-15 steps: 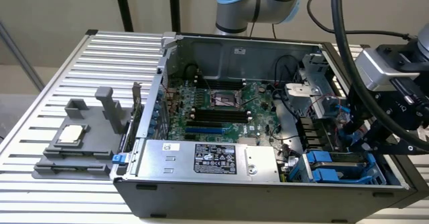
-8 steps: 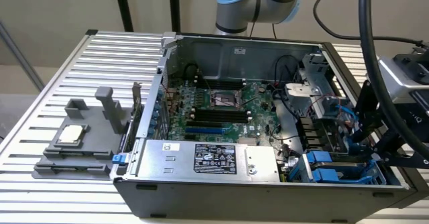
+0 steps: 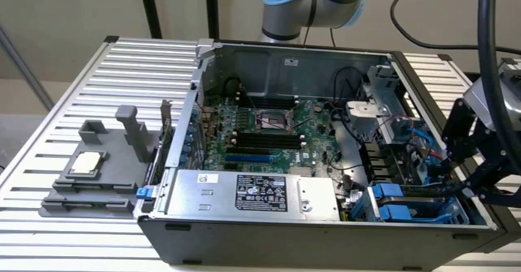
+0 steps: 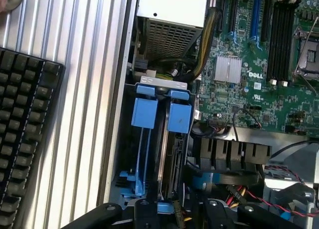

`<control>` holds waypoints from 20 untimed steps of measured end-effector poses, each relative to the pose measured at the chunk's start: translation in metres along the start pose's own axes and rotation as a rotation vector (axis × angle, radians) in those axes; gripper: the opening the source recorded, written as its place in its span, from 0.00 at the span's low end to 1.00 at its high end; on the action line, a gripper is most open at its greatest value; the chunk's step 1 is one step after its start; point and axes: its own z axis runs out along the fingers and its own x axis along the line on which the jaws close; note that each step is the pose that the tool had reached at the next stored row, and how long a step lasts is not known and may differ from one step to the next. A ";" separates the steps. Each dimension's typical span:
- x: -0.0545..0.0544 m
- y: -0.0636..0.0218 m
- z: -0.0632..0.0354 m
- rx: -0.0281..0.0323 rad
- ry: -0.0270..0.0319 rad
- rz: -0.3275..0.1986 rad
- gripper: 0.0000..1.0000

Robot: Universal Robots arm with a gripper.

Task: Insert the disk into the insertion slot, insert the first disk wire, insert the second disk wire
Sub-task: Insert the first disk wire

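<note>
Near the insertion slot (image 4: 164,139) edge, the claw (image 3: 470,189) hangs clear.

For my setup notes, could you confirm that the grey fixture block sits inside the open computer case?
Not quite: the exterior view shows the grey fixture block sitting outside the open computer case, on the slatted table beside it.

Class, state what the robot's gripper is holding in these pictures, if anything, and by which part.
It is holding nothing. The gripper hangs close by the insertion slot, and it has no grasp on anything.
</note>
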 end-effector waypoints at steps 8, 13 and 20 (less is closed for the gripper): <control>0.003 -0.0040 0.0051 -0.0017 -0.0155 -0.017 0.39; 0.003 -0.0065 0.0079 -0.0026 -0.0307 -0.040 0.39; 0.004 -0.0098 0.0114 -0.0035 -0.0584 -0.076 0.29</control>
